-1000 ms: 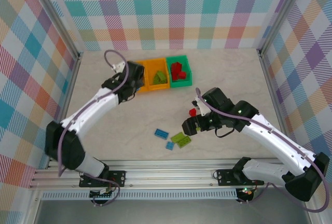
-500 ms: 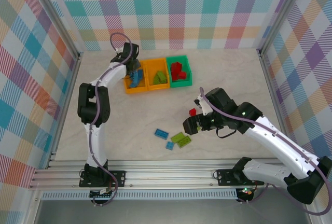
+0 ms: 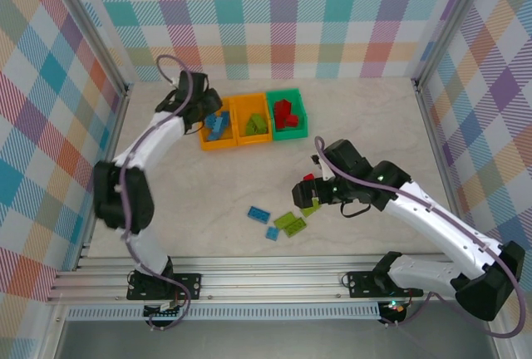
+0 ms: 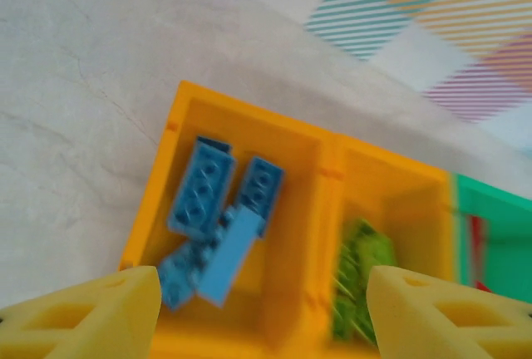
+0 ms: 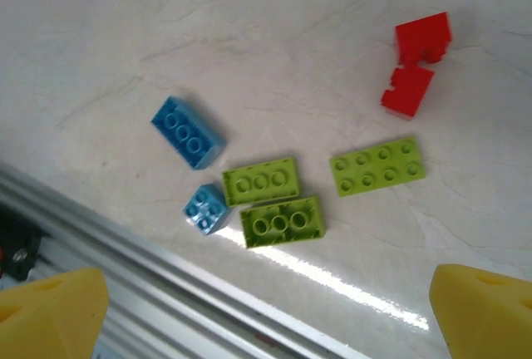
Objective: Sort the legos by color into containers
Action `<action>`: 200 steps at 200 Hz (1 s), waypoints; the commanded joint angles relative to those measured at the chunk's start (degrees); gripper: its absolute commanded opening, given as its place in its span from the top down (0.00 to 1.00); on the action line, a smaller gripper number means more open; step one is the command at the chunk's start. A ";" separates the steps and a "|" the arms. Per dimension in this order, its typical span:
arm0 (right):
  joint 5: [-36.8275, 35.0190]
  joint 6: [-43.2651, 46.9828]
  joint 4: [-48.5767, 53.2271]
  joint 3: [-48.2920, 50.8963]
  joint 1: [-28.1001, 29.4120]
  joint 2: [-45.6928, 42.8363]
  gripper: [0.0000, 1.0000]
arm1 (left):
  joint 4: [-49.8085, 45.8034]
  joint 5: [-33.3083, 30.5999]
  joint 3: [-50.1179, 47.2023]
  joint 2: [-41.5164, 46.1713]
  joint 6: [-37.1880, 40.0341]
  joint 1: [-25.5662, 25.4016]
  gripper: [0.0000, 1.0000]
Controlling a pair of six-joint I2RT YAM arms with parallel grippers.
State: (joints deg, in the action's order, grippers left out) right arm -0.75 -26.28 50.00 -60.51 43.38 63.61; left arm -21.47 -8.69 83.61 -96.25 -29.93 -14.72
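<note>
Left gripper point(image 4: 264, 313): fingers apart, nothing between, over left bin point(image 4: 155, 209).
Bins: blue bricks point(image 4: 218, 226) in left bin, lime bricks point(image 4: 362, 268) in middle bin point(image 4: 391, 189), red bricks point(image 3: 285, 113) in green bin point(image 3: 298, 133).
Loose bricks point(image 5: 283, 221): two blue, three lime, some red, on table point(image 5: 291, 43) near rail point(image 5: 125, 292).
Right gripper point(image 5: 268, 313): wide open above them.
Handling: probably light, rigid, slick; best pinched across long flat sides.

Overhead view, two downward wrist close-ups
</note>
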 commanded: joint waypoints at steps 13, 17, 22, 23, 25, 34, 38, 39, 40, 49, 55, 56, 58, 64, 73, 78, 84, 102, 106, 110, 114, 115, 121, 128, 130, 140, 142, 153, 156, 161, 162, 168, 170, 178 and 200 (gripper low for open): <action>-8.74 -1.59 -4.93 3.03 -0.24 6.83 0.00 | 2.47 10.72 -11.89 24.34 7.83 -9.52 0.32; -8.84 -1.44 -5.35 3.11 -0.43 8.02 0.00 | 1.97 11.86 -13.28 26.42 9.03 -10.48 0.32; -8.72 -1.21 -6.06 3.14 -0.73 9.87 0.00 | 1.48 13.73 -14.90 28.82 10.76 -11.43 0.31; -8.64 -1.18 -6.28 3.17 -0.74 10.04 0.00 | 1.37 14.15 -15.20 29.22 11.07 -11.62 0.31; -8.45 -1.10 -6.66 3.22 -0.90 10.74 0.00 | 1.02 14.91 -15.56 30.12 11.71 -11.95 0.31; -7.68 -0.54 -8.69 3.29 -1.41 13.50 0.00 | -0.95 18.57 -17.86 33.82 14.82 -13.33 0.28; -7.52 -0.40 -9.63 3.25 -1.60 14.67 0.00 | -1.99 20.11 -18.66 35.33 16.04 -13.98 0.27; -7.52 -0.38 -9.91 3.23 -1.66 14.95 0.00 | -2.26 20.29 -18.88 35.68 16.57 -14.13 0.26; -7.56 -0.36 -10.13 3.22 -1.69 15.26 0.00 | -2.52 20.68 -19.08 36.04 17.05 -14.21 0.26; -8.01 -0.47 -12.11 3.00 -2.36 17.92 0.00 | -4.78 23.43 -20.93 39.03 20.50 -16.08 0.24; -8.12 -0.67 -13.17 2.57 -3.16 19.82 0.00 | -6.21 25.50 -22.24 40.76 23.54 -17.33 0.23; -8.12 -0.73 -13.30 2.53 -3.27 20.16 0.01 | -6.48 25.84 -22.43 40.99 24.06 -17.57 0.23; -8.12 -0.77 -13.69 2.45 -3.51 20.61 0.01 | -7.00 26.60 -22.79 41.50 24.93 -17.96 0.23; -8.12 -1.14 -14.63 2.10 -4.25 22.64 0.03 | -8.88 29.05 -23.81 42.74 28.40 -19.26 0.21; -8.42 -2.05 -15.30 1.55 -5.15 25.26 0.08 | -12.12 32.35 -25.16 44.14 33.74 -21.12 0.18; -8.63 -2.67 -15.66 1.31 -5.46 26.65 0.10 | -13.98 33.78 -25.86 44.72 37.04 -22.17 0.18; -8.93 -3.29 -16.08 1.11 -5.66 28.00 0.14 | -15.91 35.00 -26.81 45.43 40.63 -23.44 0.19; -9.73 -4.54 -17.23 0.92 -5.85 31.21 0.23 | -19.35 36.79 -29.82 47.60 48.41 -26.46 0.19; -10.04 -4.77 -17.45 0.97 -5.85 31.78 0.24 | -19.74 37.70 -30.55 48.04 50.08 -26.71 0.19; -10.26 -4.94 -17.62 1.05 -5.89 32.31 0.26 | -20.05 38.59 -31.18 48.33 51.78 -27.05 0.19; -10.46 -4.99 -17.89 1.09 -5.89 32.70 0.28 | -20.22 39.41 -31.73 48.77 53.28 -27.36 0.19; -10.48 -4.95 -17.95 1.18 -5.87 32.75 0.29 | -20.25 39.70 -31.83 48.91 53.69 -27.42 0.19; -10.50 -4.91 -18.68 1.49 -5.93 33.31 0.33 | -20.36 40.98 -32.64 49.36 55.97 -27.67 0.18; -10.58 -4.83 -19.41 1.79 -5.93 33.69 0.37 | -20.66 42.29 -33.56 49.95 58.66 -27.74 0.18; -10.58 -4.81 -19.50 1.84 -6.00 33.77 0.38 | -20.81 42.62 -33.77 50.15 59.44 -27.86 0.18; -10.58 -4.68 -19.91 1.93 -6.11 34.11 0.44 | -21.69 43.82 -34.73 50.62 62.98 -27.93 0.18; -10.58 -4.59 -20.00 1.94 -6.11 34.05 0.46 | -21.92 43.95 -34.87 50.69 63.62 -27.98 0.18; -10.67 -4.35 -20.45 2.03 -6.19 33.92 0.52 | -23.53 44.59 -35.46 50.60 67.08 -27.98 0.17; -10.61 -4.23 -20.61 2.05 -6.20 33.86 0.54 | -24.03 44.77 -35.45 50.48 67.96 -27.98 0.17; -10.54 -4.09 -20.89 2.21 -6.27 33.73 0.57 | -24.83 44.90 -35.58 50.20 69.33 -27.98 0.17; -10.52 -4.06 -20.99 2.22 -6.28 33.75 0.57 | -24.97 44.99 -35.60 50.20 69.54 -27.99 0.17; -10.43 -3.87 -21.24 2.32 -6.35 33.66 0.61 | -25.78 45.20 -35.63 49.73 70.70 -28.04 0.17; -10.42 -3.87 -21.21 2.33 -6.36 33.67 0.61 | -25.98 45.24 -35.63 49.68 71.00 -28.07 0.17; -10.41 -3.71 -21.20 2.23 -6.53 33.67 0.66 | -26.46 45.29 -35.73 49.03 71.72 -28.03 0.16; -10.82 -3.27 -20.43 1.95 -6.64 33.53 0.78 | -25.90 45.43 -36.13 48.31 72.38 -28.12 0.15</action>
State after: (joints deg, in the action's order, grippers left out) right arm -10.74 -30.37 29.85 -57.95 37.10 97.47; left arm -45.47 34.09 48.73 -47.44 36.80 -41.93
